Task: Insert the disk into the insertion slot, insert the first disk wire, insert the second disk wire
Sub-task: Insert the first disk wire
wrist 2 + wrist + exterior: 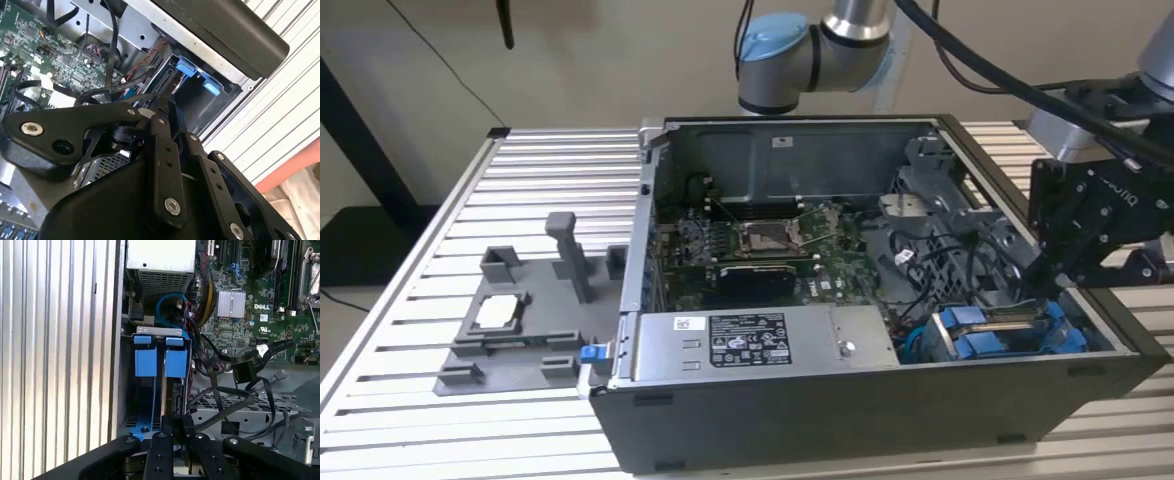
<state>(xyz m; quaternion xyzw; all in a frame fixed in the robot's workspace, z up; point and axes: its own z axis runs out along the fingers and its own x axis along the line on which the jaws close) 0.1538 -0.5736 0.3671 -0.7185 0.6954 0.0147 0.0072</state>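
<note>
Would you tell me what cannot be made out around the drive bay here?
Exterior view: the gripper covers part of the drive bay, so how deep the disk sits is hidden.
First wrist view: the gripper hides the bay's near end.
Second wrist view: the gripper's links cover most of the bay and where the black wires end.

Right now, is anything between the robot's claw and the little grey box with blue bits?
Nothing visible is. The gripper sits right at the insertion slot. The black cables run beside it, not between them.
</note>
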